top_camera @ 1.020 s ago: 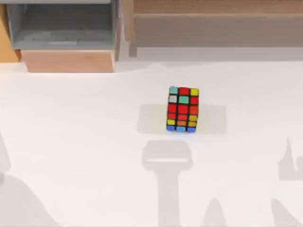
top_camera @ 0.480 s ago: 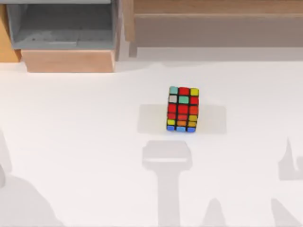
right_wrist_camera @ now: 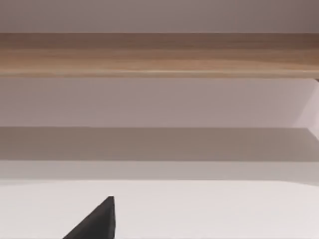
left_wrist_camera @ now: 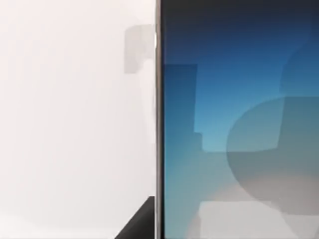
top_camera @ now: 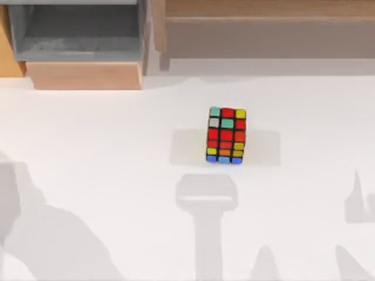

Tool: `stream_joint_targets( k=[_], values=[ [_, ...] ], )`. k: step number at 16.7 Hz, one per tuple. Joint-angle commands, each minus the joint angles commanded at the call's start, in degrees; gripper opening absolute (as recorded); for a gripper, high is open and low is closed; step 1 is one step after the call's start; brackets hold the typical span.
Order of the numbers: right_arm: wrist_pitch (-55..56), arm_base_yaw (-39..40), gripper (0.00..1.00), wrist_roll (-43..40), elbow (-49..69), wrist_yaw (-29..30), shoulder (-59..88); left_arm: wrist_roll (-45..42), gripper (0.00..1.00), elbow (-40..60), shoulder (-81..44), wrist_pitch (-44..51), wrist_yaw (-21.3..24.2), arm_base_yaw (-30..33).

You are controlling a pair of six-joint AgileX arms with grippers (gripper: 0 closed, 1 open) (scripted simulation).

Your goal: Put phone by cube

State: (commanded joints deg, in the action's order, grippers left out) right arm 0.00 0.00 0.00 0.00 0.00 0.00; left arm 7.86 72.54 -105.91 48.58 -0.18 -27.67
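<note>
Lying close under the left wrist camera, the phone (left_wrist_camera: 239, 124) showed its blue-gradient screen with a greyish round blotch, one long edge against the white worktop (left_wrist_camera: 75, 124); where it sat on the worktop I could not tell. A dark tip of the left hand (left_wrist_camera: 142, 224) showed beside that edge, and whether this hand was released or clenched could not be told. From above, the cube (top_camera: 226, 135) stood near the worktop's middle, apart from a grey bin (top_camera: 76, 32) and a wooden shelf (top_camera: 263, 29) at the back. A dark tip of the right hand (right_wrist_camera: 97, 221) pointed toward the shelf, its state unclear.
</note>
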Motion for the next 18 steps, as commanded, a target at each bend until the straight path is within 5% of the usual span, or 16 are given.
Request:
stream_joint_targets(
  k=[18],
  values=[
    [0.0, 0.0, 1.00, 0.0, 0.0, 0.0, 0.0, 12.6, 0.00, 32.0, -17.0, 17.5, 0.0, 39.6]
  ],
)
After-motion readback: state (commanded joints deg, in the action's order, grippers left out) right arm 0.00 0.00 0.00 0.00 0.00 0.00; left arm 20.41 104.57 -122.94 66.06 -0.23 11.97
